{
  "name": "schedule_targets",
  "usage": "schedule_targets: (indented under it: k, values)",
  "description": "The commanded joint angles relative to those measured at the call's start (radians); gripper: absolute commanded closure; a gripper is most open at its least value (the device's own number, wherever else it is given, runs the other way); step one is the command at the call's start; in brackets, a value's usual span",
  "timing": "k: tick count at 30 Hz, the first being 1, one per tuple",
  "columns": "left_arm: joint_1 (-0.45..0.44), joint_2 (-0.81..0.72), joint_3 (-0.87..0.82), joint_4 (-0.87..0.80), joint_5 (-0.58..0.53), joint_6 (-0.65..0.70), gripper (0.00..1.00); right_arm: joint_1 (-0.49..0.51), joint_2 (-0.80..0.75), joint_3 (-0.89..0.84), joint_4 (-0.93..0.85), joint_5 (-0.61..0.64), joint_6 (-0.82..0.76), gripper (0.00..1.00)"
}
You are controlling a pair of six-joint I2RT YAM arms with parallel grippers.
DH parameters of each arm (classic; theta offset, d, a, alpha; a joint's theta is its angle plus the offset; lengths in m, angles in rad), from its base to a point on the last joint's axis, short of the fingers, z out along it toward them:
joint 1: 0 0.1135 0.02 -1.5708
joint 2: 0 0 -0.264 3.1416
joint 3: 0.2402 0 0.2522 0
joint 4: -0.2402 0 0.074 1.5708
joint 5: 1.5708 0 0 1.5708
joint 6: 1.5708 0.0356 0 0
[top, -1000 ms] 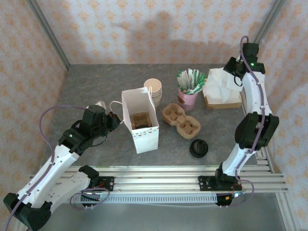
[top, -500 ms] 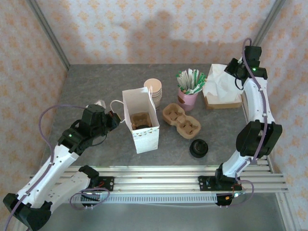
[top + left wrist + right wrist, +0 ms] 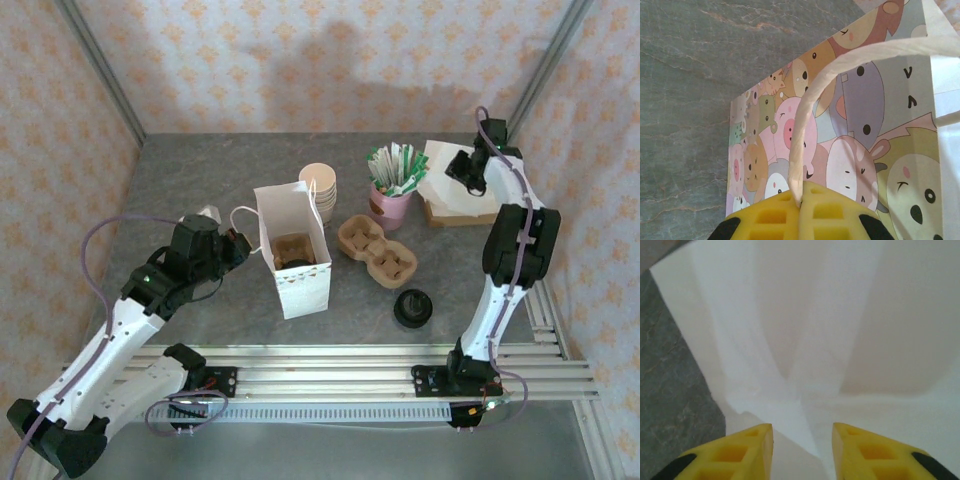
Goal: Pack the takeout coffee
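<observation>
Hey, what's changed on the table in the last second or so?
The right gripper swung in from the far right corner, leftward over the napkins; its fingers stand apart above them. The left gripper stays shut on the handle of the paper bag. The bag, cup carrier and black lids have not moved.

**Lighting and Image Quality**

In the top view, soft, diffuse light is falling from above and spreading evenly over the tabletop [image 3: 200, 180]. A broad, dim shadow is lying on the back wall [image 3: 330, 75], and the arms are casting only faint shadows. In the left wrist view, the paper bag [image 3: 850, 150] print is rendering sharply, while the left gripper fingers [image 3: 770, 220] are blurring at the bottom edge. In the right wrist view, the napkins [image 3: 815, 315] are washing out to near white in soft focus.
</observation>
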Motion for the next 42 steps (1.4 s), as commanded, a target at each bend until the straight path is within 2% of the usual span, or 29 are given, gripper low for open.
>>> schedule_targets:
  k: [1, 3, 10, 15, 21, 24, 29, 34, 37, 40, 42]
  values:
    - [-0.007, 0.007, 0.030, -0.007, -0.005, 0.025, 1.00, -0.001, 0.029, 0.041, 0.024, 0.022, -0.013, 0.47]
    - [-0.007, 0.006, 0.029, -0.009, -0.009, 0.026, 1.00, -0.002, 0.050, 0.053, 0.035, 0.031, -0.026, 0.38]
    - [-0.007, 0.011, 0.034, -0.016, -0.017, 0.024, 1.00, 0.029, 0.131, 0.140, 0.001, 0.175, -0.102, 0.25]
    - [-0.007, 0.017, 0.037, -0.021, -0.020, 0.026, 1.00, 0.050, 0.179, 0.172, -0.005, 0.254, -0.147, 0.23]
    - [-0.007, 0.019, 0.041, -0.028, -0.024, 0.028, 1.00, 0.047, 0.248, 0.227, -0.017, 0.256, -0.159, 0.30]
    - [-0.006, 0.019, 0.044, -0.029, -0.029, 0.029, 1.00, 0.044, 0.275, 0.254, -0.024, 0.238, -0.154, 0.36]
    - [-0.007, 0.020, 0.044, -0.024, -0.023, 0.027, 1.00, 0.043, 0.285, 0.269, -0.020, 0.228, -0.135, 0.55]
    - [-0.007, 0.018, 0.040, -0.029, -0.020, 0.028, 1.00, 0.044, 0.253, 0.240, 0.012, 0.242, -0.138, 0.81]
    - [-0.007, 0.016, 0.038, -0.028, -0.023, 0.027, 1.00, 0.041, 0.225, 0.203, 0.056, 0.230, -0.139, 0.94]
    - [-0.008, 0.014, 0.038, -0.026, -0.023, 0.027, 1.00, 0.036, 0.209, 0.183, 0.080, 0.207, -0.126, 1.00]
    - [-0.007, 0.013, 0.036, -0.025, -0.021, 0.026, 1.00, 0.031, 0.205, 0.186, 0.076, 0.197, -0.124, 1.00]
